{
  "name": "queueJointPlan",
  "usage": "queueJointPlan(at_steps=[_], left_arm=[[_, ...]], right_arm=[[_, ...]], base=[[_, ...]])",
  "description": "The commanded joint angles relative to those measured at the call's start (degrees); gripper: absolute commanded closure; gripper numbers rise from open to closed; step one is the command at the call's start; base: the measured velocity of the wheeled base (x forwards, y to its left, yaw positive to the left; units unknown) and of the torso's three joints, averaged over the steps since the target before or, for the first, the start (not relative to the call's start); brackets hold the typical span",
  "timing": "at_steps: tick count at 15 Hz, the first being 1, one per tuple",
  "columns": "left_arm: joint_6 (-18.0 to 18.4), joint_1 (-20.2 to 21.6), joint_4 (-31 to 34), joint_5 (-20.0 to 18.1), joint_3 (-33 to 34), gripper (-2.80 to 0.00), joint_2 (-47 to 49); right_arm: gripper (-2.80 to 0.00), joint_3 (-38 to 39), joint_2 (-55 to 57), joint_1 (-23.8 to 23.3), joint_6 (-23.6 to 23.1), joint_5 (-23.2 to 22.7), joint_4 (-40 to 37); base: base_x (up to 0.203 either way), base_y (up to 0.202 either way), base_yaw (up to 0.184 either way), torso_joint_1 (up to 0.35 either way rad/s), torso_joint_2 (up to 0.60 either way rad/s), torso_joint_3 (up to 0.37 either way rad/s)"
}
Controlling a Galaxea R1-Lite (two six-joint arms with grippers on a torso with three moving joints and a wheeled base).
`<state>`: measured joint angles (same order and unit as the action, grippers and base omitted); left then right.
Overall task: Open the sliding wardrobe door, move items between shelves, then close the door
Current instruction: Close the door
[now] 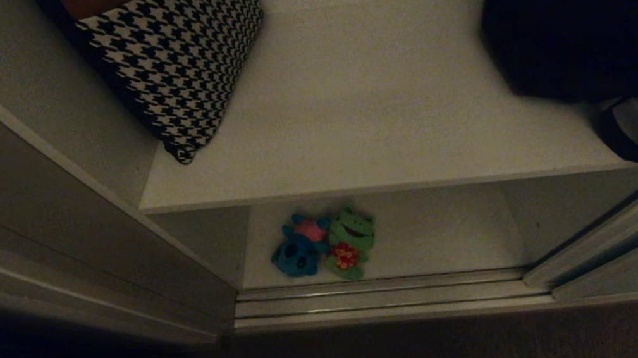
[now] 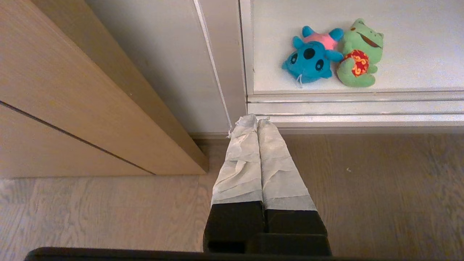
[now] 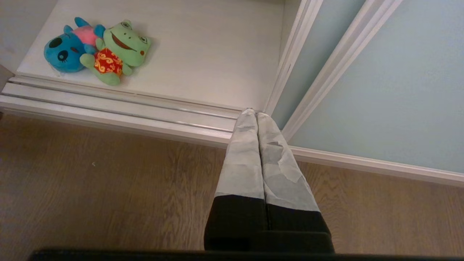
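The sliding wardrobe door (image 3: pixel 391 90), a flat matte grey-green panel in a slim pale frame, stands at the right of the open bay. Inside are 2 smooth off-white boards: the upper shelf (image 1: pixel 383 98), wide and deep, carries a soft houndstooth bag (image 1: pixel 177 54) far left and a big black bag (image 1: pixel 592 1) far right, seen only from the head. The lower shelf (image 1: pixel 448 229) holds both plush toys touching, near its left front corner behind the ribbed silvery track (image 1: pixel 376 298): teal toy (image 1: pixel 298 251) left, green frog (image 1: pixel 351 241) right. Only the wrist views show the left gripper (image 2: pixel 257 119) and right gripper (image 3: pixel 253 113), each over wood-grain floor, cloth-wrapped fingers pressed together, empty.
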<state>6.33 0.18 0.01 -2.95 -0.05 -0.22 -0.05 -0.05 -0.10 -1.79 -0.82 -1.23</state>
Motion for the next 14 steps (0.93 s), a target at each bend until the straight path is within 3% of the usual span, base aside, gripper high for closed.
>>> queueJointPlan(at_steps=[1,9,14], left_arm=[[0.09,0.01,0.34,-0.04,0.05,0.0,0.31],[-1.76,-0.01,0.08,0.05,0.05,0.0,0.22],[-0.89,0.07,0.34,0.13,-0.04,0.0,0.31]], right_arm=[[0.0,0.03,-0.04,0.01,0.03,-0.04,0.0],[0.0,0.04,-0.04,0.01,-0.06,-0.03,-0.03],[0.0,-0.04,-0.04,0.01,-0.06,0.03,-0.09]], base=[[0.0,0.0,0.0,0.0,0.0,0.0],[0.0,0.0,0.0,0.0,0.0,0.0],[0.0,0.0,0.0,0.0,0.0,0.0]])
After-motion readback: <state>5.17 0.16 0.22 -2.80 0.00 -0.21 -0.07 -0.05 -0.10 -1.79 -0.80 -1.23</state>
